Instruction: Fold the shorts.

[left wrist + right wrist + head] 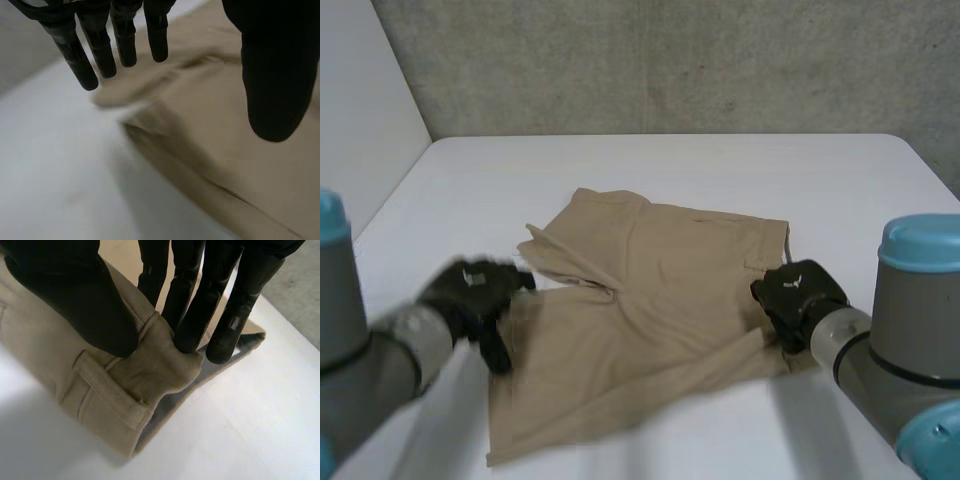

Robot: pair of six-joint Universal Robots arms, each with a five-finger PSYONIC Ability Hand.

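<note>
Opening fold on the shorts (660, 290)
The right hand (65, 295) is pinching the waistband (150, 365); the left hand (470, 290) is hovering, fingers (122, 40) spread, apparently empty, needing a leg-edge grip next.

I see bare tabletop (720, 165) along its far edge and both far corners to pass through, while the shorts (660, 290), the left hand (470, 292) and the right hand (798, 295) crowd its middle and near edge.

You find no readable text, brand or number here. The pale marks on the left hand (472, 282) and the right hand (798, 290) are too small to read.
</note>
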